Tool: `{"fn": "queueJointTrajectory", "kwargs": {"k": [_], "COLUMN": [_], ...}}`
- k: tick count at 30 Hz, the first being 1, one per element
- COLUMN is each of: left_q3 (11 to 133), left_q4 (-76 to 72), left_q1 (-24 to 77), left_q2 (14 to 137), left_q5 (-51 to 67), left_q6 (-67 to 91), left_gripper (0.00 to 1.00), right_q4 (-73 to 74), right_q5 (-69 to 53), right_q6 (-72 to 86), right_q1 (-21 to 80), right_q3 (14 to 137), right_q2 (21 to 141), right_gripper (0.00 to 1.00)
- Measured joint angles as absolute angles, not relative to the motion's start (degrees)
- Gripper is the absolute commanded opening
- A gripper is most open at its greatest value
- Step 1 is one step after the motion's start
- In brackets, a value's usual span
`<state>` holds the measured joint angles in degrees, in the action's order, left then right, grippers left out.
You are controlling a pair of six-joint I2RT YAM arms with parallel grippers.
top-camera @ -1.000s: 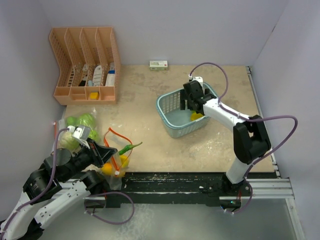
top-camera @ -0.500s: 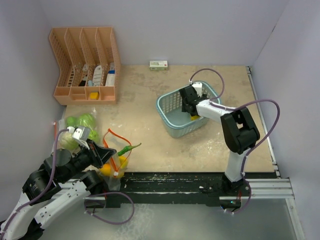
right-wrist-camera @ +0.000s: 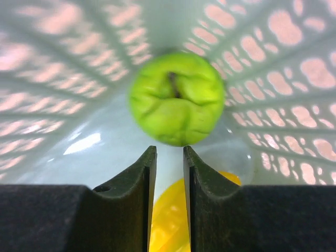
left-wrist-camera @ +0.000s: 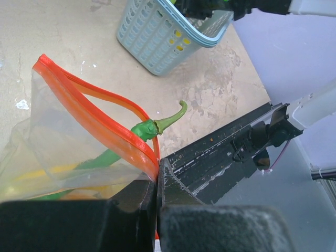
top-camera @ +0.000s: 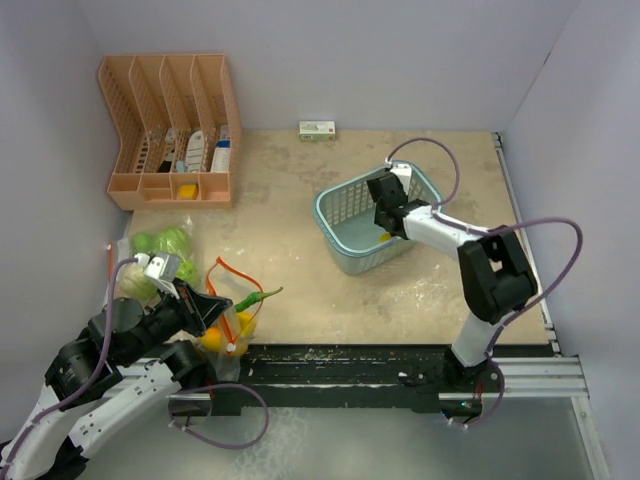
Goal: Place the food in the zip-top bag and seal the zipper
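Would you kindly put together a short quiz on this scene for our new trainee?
1. Fill in: the left gripper is shut on the bag's ___ zipper edge.
2. True or false: the chili lies wholly inside the bag.
3. Where is the right gripper? A) inside the basket B) above the bag C) touching the left gripper
Key: 1 orange; 2 false, its stem end pokes out of the mouth; 3 A.
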<state>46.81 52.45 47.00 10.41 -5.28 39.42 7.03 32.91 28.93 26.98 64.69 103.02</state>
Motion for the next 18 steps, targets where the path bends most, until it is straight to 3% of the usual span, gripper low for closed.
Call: {"fn": "queueJointTrajectory", "kwargs": {"k": [7, 8, 10, 14, 16, 18], "left_q3": [46.8, 46.8, 46.8, 46.8, 46.8, 46.8], "left_q4": [52.4, 52.4, 52.4, 52.4, 52.4, 52.4], "left_q1": [47.0, 47.0, 47.0, 47.0, 47.0, 47.0], "left_q2": [10.4, 10.4, 10.4, 10.3, 10.2, 10.0], "left_q5": [-5.4, -5.4, -5.4, -5.4, -5.4, -5.4], "left_q6": [39.4, 39.4, 39.4, 39.4, 39.4, 39.4], "left_gripper": [0.00, 0.00, 0.00, 0.00, 0.00, 0.00], "right_q4": [5.0, 5.1, 6.0, 8.6, 9.2, 9.1], "right_q5": [14.9, 13.3, 11.9, 14.3, 18.5, 22.3], "right_q6": [24.7, 24.3, 23.8, 24.5, 25.0, 25.4], "right_q1": [26.9, 27.0, 27.1, 27.1, 27.1, 27.1], "right_q3": [64.7, 64.7, 64.7, 64.7, 64.7, 64.7], "right_q2": [92.8, 92.3, 91.8, 91.7, 91.8, 92.1], "right_gripper": [0.29, 0.33, 0.59, 0.93, 0.99, 0.98]}}
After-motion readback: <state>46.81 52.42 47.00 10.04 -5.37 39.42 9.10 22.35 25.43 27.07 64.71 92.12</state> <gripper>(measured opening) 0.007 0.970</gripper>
